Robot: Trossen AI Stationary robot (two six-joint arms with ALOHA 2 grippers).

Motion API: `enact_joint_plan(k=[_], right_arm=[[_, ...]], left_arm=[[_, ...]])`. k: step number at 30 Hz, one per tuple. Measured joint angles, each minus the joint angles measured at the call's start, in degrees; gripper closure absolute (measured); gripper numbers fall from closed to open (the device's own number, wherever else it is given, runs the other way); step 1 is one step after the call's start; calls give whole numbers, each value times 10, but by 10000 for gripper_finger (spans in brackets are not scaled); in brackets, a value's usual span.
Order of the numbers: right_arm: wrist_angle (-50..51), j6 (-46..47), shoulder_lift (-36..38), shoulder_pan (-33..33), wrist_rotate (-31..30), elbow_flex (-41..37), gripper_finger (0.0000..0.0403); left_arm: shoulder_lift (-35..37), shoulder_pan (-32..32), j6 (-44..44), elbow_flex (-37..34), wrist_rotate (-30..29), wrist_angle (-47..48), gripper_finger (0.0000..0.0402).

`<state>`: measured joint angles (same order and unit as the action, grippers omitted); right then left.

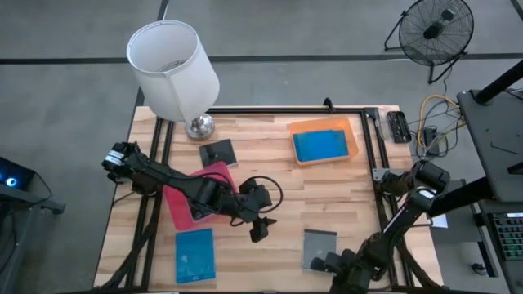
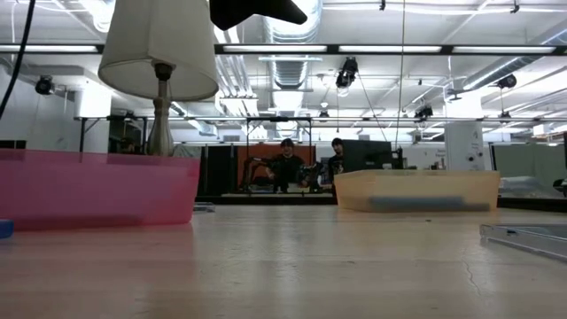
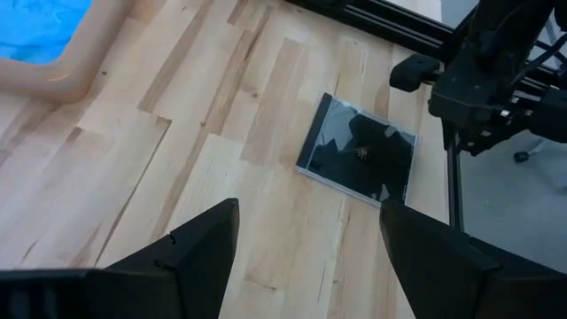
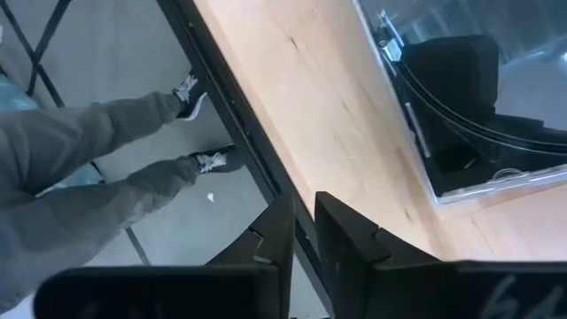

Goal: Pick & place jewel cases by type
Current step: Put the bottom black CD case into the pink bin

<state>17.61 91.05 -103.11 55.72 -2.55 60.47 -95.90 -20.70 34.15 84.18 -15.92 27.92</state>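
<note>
The left gripper (image 1: 260, 229) hangs over the middle of the bench, a little toward the front edge. Its fingers (image 3: 190, 257) stand wide apart and hold nothing. In the left wrist view a dark jewel case (image 3: 359, 159) lies flat on the wood beyond these fingers, near the right edge of the bench.

The same case (image 1: 319, 247) shows in the high view close to the front edge, toward the front right corner. The right gripper (image 1: 327, 263) is just beside it, at the front edge itself. In the right wrist view its fingers (image 4: 345, 235) are drawn almost together, with only a thin slit between them and nothing in it. They point over the bench rim, and the case lies apart from them.

A blue jewel case (image 1: 194, 255) lies flat near the front left corner. Another dark jewel case (image 1: 217, 153) lies near the far edge, just beside the foot of the lamp (image 1: 173, 69). The orange tray (image 1: 351, 131) stands toward the far right corner, and a blue case (image 1: 319, 145) lies inside it. The pink tray (image 1: 214, 171) stands left of the middle, and the left arm covers most of it, so I cannot tell what is in it.

I cannot read any writing on the cases.

Below the front edge, the legs of a person (image 4: 89, 177) show in the right wrist view.
</note>
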Motion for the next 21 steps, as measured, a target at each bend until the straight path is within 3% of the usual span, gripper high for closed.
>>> enact_joint_plan(k=[8, 21], right_arm=[[1, 0, -1, 0, 0, -1, 392], [8, -4, -21, -19, 0, -10, 394]], left_arm=[[0, 2, 0, 0, 0, 0, 145], [2, 2, -1, 0, 0, 0, 145]])
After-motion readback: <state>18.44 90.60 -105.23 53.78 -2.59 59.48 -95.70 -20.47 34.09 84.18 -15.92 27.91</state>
